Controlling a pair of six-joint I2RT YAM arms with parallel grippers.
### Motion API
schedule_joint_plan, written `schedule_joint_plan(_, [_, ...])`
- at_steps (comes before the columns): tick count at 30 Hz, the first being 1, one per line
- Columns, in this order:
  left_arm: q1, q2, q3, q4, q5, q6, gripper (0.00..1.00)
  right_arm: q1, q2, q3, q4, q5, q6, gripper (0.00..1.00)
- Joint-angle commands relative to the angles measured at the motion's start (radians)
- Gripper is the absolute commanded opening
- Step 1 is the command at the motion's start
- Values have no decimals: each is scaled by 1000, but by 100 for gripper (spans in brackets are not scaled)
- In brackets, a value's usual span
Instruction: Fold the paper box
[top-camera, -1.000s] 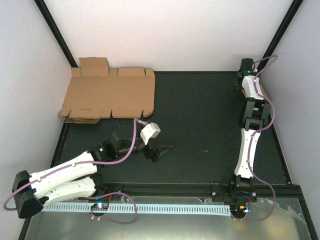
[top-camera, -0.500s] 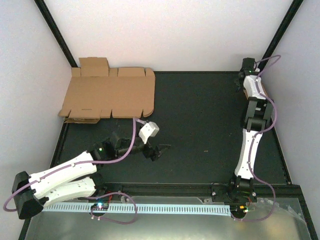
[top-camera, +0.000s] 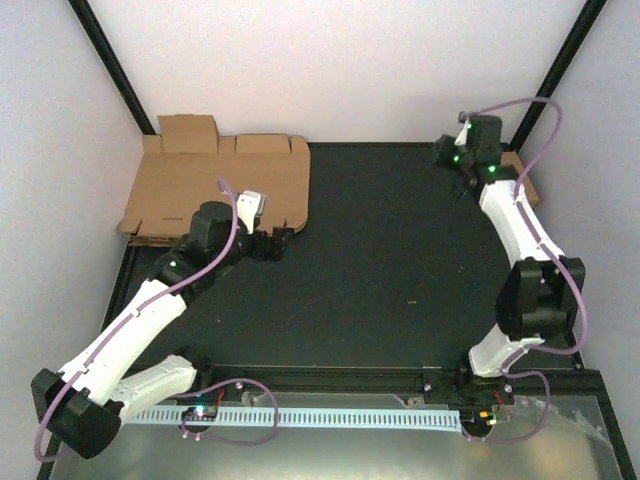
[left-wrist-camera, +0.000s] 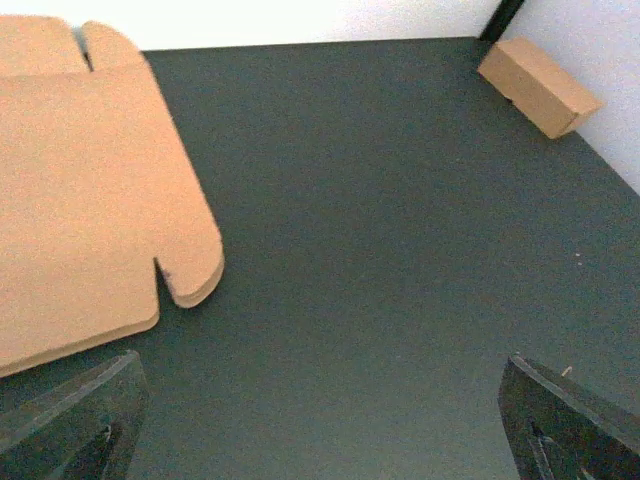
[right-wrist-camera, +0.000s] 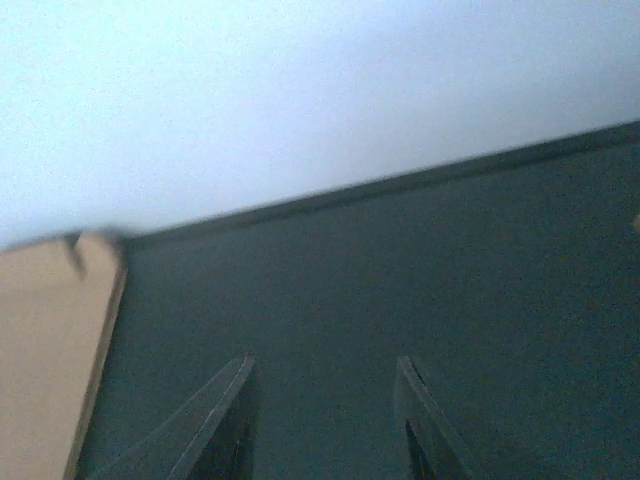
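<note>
Paper box (left-wrist-camera: 540, 85): a small closed carton lying in the far right corner of the black table (top-camera: 400, 260), by the wall.
Left gripper (left-wrist-camera: 320, 405): fingers spread wide and empty, at the edge of the flat cardboard sheets (top-camera: 215, 190).
Right gripper (right-wrist-camera: 325, 420): fingers parted, nothing between them, near the box's corner.

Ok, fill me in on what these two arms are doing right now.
Neither arm holds anything. The left gripper is wide open, high over the black table at the edge of the flat cardboard sheets in the far left corner. The right gripper, jaws apart and empty, is at the far right corner, near a small folded paper box by the wall.
</note>
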Motion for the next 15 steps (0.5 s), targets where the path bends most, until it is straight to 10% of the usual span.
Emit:
schedule_joint_plan(1, [67, -8, -8, -42, 63, -30, 99, 74, -107, -227, 108, -92, 19, 41])
schedule_joint_plan(7, [102, 36, -11, -22, 45, 20, 99, 191, -321, -518, 262, -135, 60, 58])
schedule_joint_plan(11, [110, 101, 47, -84, 23, 34, 99, 242, -420, -672, 304, -164, 78, 99])
schedule_joint_plan(15, [109, 62, -17, -35, 59, 11, 99, 251, -539, -825, 355, -127, 66, 100])
